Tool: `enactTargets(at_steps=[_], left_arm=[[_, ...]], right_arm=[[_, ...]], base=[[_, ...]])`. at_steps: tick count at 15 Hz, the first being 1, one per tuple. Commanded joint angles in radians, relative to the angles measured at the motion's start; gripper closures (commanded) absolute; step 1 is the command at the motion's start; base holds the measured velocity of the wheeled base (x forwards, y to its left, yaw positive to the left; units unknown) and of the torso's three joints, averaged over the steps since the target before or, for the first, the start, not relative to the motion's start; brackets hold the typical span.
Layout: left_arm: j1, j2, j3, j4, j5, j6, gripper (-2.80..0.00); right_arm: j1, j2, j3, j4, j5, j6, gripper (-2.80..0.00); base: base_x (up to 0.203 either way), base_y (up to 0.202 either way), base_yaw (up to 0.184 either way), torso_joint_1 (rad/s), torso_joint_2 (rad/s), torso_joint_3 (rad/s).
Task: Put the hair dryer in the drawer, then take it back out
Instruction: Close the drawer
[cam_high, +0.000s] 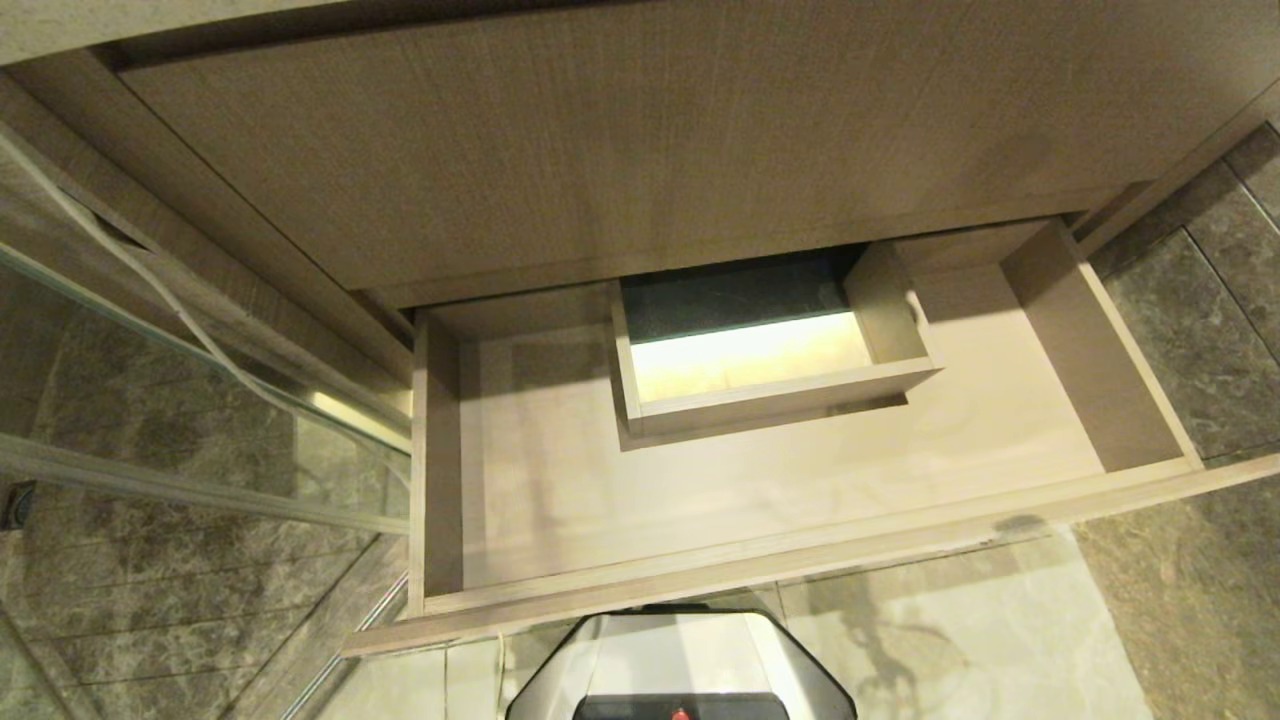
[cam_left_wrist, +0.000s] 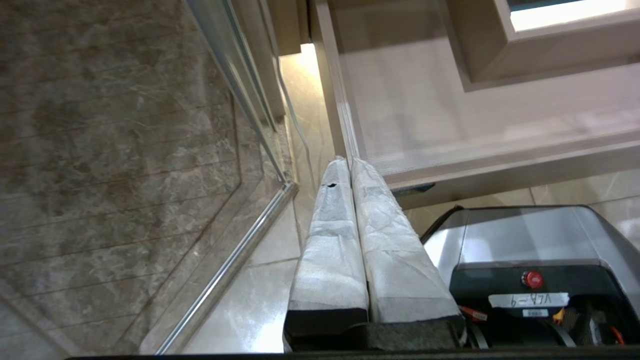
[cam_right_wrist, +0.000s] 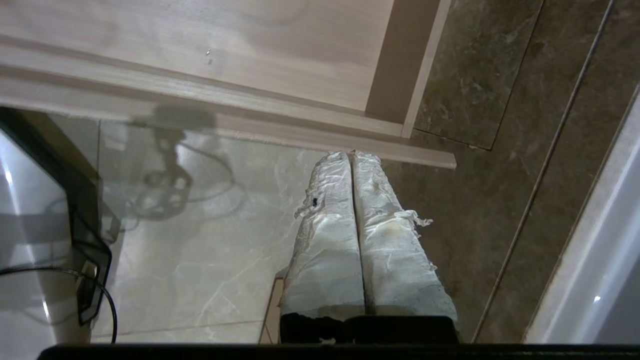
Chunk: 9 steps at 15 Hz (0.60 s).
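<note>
The drawer (cam_high: 780, 500) stands pulled out beneath the taller wood-grain panel (cam_high: 620, 150), and its pale floor is bare; the hair dryer shows in none of the views, so I cannot tell where it is. At the drawer's twelve o'clock, against the back, sits the boxed cutout (cam_high: 770, 350), lit yellow inside. The robot's base (cam_high: 680, 665) sits at six o'clock, just in front of the drawer's low front edge, on the pale floor tiles (cam_high: 950, 640). A glass door (cam_high: 150, 400) with a metal rail stands off at nine o'clock.

The left gripper (cam_left_wrist: 347, 161) hangs near the drawer's left front corner, its wrapped fingers (cam_left_wrist: 330, 225) pressed flat together with nothing between them. The right gripper (cam_right_wrist: 352, 155) hangs just before the drawer's right front corner, over the seam between pale and dark tiles, its frayed white fingers (cam_right_wrist: 385, 240) likewise closed tight and empty. On the floor near it lies the shadow of a coiled cord (cam_right_wrist: 170, 185).
</note>
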Motion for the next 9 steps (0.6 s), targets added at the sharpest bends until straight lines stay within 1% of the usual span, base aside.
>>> enactTargets(at_steps=[1,4,6,7,9], left_arm=[[0.0,0.0,0.0,0.0,0.001,-0.001,0.0],[0.0,0.0,0.0,0.0,0.001,-0.001,0.0],[0.0,0.0,0.001,-0.001,0.001,-0.001,0.0],[0.0,0.0,0.001,0.0,0.001,-0.001,0.0],[0.0,0.0,0.0,0.0,0.001,-0.001,0.0]], right_arm=[[-0.013,0.06,0.0,-0.003,-0.001,0.005,0.0],[-0.048,0.123,-0.008,-0.009,0.0,0.005,0.0],[-0.085,0.186,-0.001,-0.007,0.004,0.004,0.0],[-0.106,0.234,0.001,-0.007,0.007,0.004,0.0],[-0.163,0.322,0.002,0.0,0.011,0.004,0.0]], base=[[0.0,0.0,0.0,-0.053,0.39,0.354],[0.0,0.0,0.0,-0.023,0.38,0.355],[0.0,0.0,0.0,0.055,0.28,0.408],[0.0,0.0,0.0,0.145,0.13,0.35],[0.0,0.0,0.0,0.123,0.05,0.196]])
